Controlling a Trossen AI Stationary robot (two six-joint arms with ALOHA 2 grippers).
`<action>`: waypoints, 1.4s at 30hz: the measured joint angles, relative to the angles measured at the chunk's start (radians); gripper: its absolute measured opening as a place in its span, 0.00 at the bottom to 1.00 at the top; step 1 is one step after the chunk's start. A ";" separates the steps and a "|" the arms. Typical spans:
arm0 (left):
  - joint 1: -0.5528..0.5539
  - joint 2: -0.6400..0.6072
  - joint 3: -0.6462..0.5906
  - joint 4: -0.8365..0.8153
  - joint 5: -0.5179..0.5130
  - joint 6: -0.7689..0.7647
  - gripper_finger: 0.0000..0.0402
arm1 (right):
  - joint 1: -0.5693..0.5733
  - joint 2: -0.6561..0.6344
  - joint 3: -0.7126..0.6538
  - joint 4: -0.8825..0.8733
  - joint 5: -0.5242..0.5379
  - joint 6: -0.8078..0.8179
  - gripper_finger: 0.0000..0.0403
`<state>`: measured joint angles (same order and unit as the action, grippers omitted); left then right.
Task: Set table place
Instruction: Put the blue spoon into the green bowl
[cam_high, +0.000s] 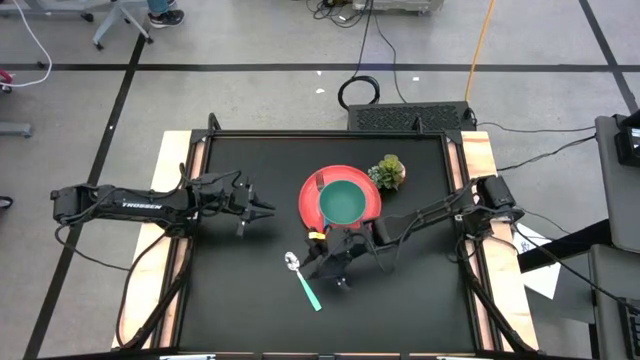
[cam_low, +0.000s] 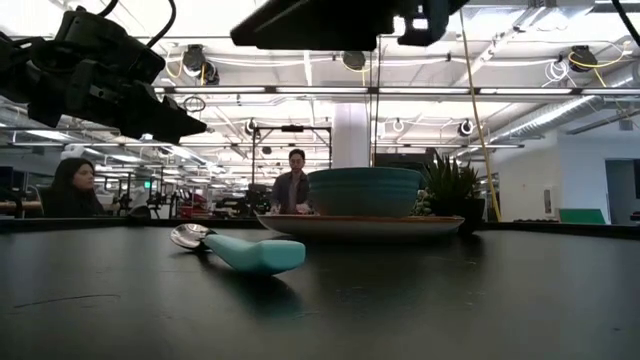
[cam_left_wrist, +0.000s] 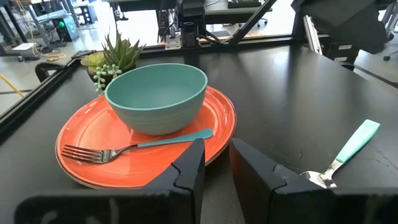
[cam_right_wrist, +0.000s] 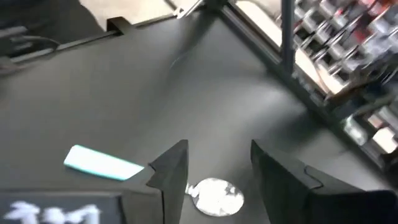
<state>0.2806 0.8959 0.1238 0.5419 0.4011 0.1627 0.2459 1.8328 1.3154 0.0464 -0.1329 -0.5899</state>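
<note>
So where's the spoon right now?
The spoon lies flat on the black table, just in front of the red plate, beside the right gripper.

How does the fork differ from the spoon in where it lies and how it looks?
The fork lies on the red plate, beside the teal bowl; the spoon lies on the bare black table, apart from the plate. The fork ends in tines, the spoon in a rounded metal bowl. Both have a teal handle and a metal head, and neither is held by a gripper.
</note>
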 joint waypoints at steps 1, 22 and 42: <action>0.000 0.000 0.000 0.000 0.000 0.000 0.20 | -0.009 0.000 0.009 -0.020 -0.025 0.029 0.39; 0.000 0.000 0.000 -0.032 0.000 0.016 0.20 | 0.013 0.103 0.013 -0.148 0.080 -0.173 0.32; 0.000 0.000 0.000 -0.046 0.000 0.016 0.20 | 0.053 0.095 0.013 -0.126 0.080 -0.232 0.32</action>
<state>0.2808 0.8959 0.1238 0.4961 0.4007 0.1787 0.2988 1.9274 1.3285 -0.0795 -0.0528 -0.8215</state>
